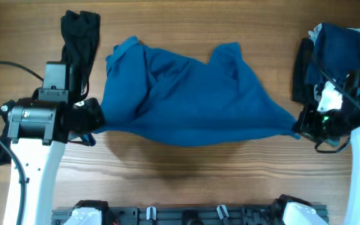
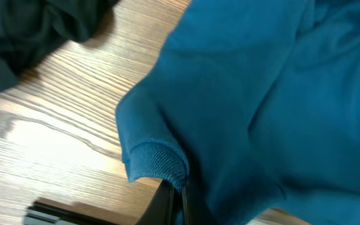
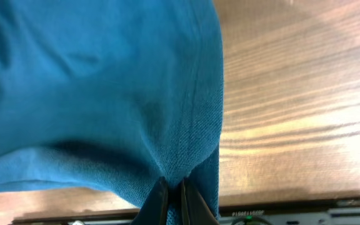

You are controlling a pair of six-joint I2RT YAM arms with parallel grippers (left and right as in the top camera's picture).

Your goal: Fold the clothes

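A: Where do we find the blue T-shirt [image 1: 192, 94]?

B: We see it across the middle of the table [image 1: 167, 172], stretched sideways between the two arms; its cloth is creased and bunched towards its left end.

A: And what do we make of the grippers?

B: The left gripper [image 2: 174, 197] sits at the shirt's left end, jaws pressed together on the cloth just under a ribbed edge; the right gripper [image 3: 172, 190] sits at the shirt's right tip, jaws pinched on a stitched hem.

A: What else lies near the shirt?

B: A black garment [image 1: 80, 31] lies beyond its left end; a navy heap [image 1: 342, 44] with darker pieces lies off its right end, apart from it.
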